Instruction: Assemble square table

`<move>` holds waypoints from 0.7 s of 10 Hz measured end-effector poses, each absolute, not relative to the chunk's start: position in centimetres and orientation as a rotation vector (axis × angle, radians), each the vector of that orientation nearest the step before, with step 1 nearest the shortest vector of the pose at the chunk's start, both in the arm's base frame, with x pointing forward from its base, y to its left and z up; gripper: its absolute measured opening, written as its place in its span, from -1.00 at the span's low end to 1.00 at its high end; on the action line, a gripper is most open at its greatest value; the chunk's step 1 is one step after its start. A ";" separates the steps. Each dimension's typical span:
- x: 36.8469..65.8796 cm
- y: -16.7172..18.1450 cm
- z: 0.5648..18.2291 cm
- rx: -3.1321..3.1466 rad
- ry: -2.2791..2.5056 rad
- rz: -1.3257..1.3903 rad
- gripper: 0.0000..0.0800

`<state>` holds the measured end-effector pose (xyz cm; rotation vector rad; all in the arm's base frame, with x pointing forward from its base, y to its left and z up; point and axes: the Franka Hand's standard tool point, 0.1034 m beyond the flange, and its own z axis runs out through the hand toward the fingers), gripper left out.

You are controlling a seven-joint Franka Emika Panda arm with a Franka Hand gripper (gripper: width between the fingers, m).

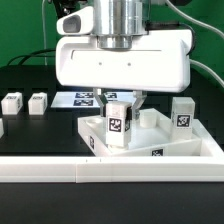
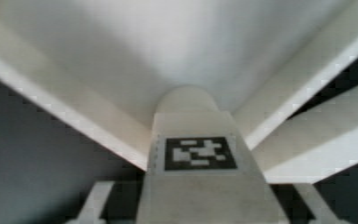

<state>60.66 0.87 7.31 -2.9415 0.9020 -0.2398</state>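
My gripper (image 1: 121,100) is shut on a short white tagged leg (image 1: 118,122), held upright over the near-left corner of the white square tabletop (image 1: 205,146). A second leg (image 1: 183,110) stands upright on the tabletop's near-right corner. Two loose legs (image 1: 12,102) (image 1: 38,101) lie on the black table at the exterior view's left. In the wrist view the held leg (image 2: 201,130) fills the middle, its tag facing the camera. A finger (image 2: 108,200) shows on each side of it, and the tabletop's white surface (image 2: 176,50) lies beyond.
The marker board (image 1: 82,98) lies flat behind the gripper. The long white L-shaped border wall (image 1: 100,170) runs along the front, right against the tabletop's near side. Cables hang at the back.
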 end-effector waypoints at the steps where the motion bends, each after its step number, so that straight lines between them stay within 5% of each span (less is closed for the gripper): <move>1: 60.7 1.0 7.3 -2.894 1.027 -0.235 -0.27; 7: 60.7 1.1 7.3 -2.663 1.453 -0.211 -0.27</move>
